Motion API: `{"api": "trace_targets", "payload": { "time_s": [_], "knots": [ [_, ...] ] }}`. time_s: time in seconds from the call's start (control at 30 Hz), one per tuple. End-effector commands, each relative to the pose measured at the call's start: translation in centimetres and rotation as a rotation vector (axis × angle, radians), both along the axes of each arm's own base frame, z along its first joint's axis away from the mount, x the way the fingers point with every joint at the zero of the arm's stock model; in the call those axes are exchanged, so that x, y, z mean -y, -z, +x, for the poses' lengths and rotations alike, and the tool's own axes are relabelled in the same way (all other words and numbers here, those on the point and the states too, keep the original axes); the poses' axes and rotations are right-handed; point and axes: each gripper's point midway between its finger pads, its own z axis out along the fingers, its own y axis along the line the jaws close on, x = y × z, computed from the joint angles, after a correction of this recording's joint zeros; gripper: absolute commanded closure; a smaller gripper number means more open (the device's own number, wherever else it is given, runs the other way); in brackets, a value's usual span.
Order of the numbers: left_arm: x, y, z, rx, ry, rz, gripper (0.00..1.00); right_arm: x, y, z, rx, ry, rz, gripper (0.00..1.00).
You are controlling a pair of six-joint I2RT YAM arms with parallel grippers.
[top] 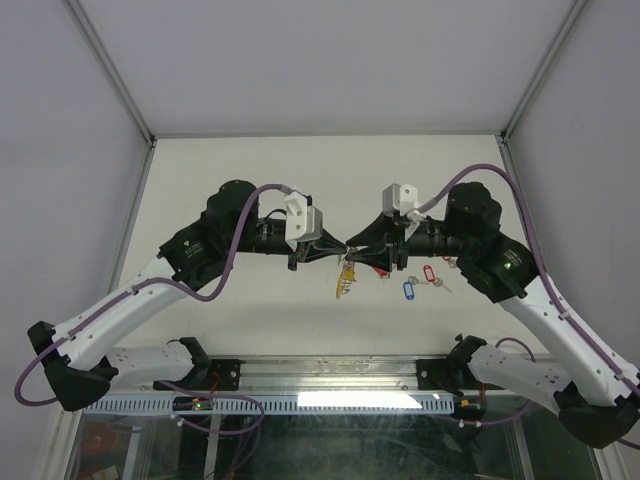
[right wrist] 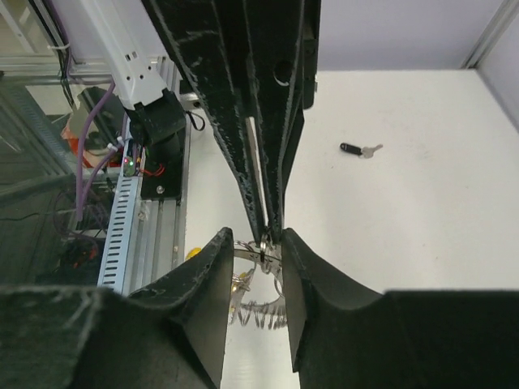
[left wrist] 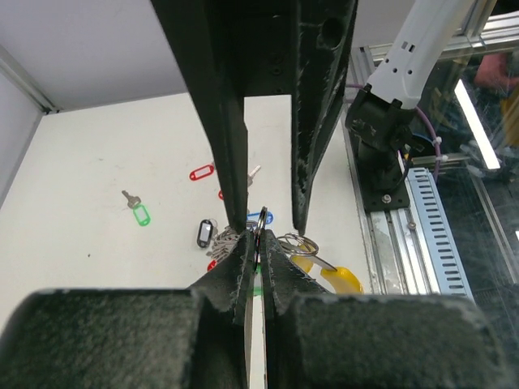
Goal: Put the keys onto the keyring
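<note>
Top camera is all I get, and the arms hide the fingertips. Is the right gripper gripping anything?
Observer: No. The right gripper is open, with its jaws standing apart on either side of the keyring wire.
Operator: And the left one?
Observer: The left gripper is shut on thin metal at the keyring. I can't tell exactly which piece.
Operator: Any keys I'm missing?
Observer: A black-tagged key lies by itself on the table. Only the right wrist camera shows it.
</note>
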Motion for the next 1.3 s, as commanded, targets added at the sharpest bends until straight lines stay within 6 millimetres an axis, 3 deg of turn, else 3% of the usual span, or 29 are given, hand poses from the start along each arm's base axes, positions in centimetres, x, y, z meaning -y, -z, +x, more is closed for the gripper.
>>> {"api": "trace_targets", "payload": {
  "time_s": [0.0, 0.1, 0.23, 0.43, 0.57, 0.7, 0.83, 0.9, 1.07, 1.27],
  "knots": [
    [-0.2, -3.1, -0.1, 0.080, 0.009, -0.054, 1.00, 0.2, -0.1, 0.1, -0.014, 0.006, -0.049, 0.67],
    [-0.2, -3.1, 0.0, 0.081, 0.009, -0.048, 1.00, 0.1, -0.1, 0.3, -0.016, 0.010, -0.058, 0.68],
    [-0.1, -2.9, 0.1, 0.082, 0.009, -0.039, 1.00, 0.0, 0.0, 0.4, -0.021, 0.004, -0.069, 0.79],
    [-0.1, -2.9, 0.0, 0.080, 0.012, -0.032, 1.00, -0.1, 0.0, 0.6, -0.021, 0.008, -0.069, 0.86],
    [-0.1, -2.9, 0.0, 0.080, 0.013, -0.032, 1.00, -0.1, 0.0, 0.8, -0.026, 0.018, -0.070, 1.00],
    [-0.3, -3.3, -0.2, 0.084, 0.016, -0.041, 0.97, 0.2, 0.0, 1.1, -0.008, 0.047, -0.067, 1.00],
    [-0.9, -4.5, -0.7, 0.096, 0.012, -0.081, 0.74, 0.5, -0.8, 0.6, 0.039, 0.043, -0.030, 1.00],
    [-1.2, -5.1, -1.0, 0.103, 0.007, -0.107, 0.69, 0.6, -1.1, 0.2, 0.066, 0.029, -0.006, 1.00],
    [-2.0, -6.0, -1.8, 0.112, 0.004, -0.151, 0.67, 0.9, -1.9, -0.8, 0.134, 0.000, 0.058, 1.00],
    [-1.8, -4.7, -1.7, 0.080, 0.008, -0.134, 0.67, 1.2, -2.8, -1.5, 0.177, -0.016, 0.109, 1.00]
  ]
}}
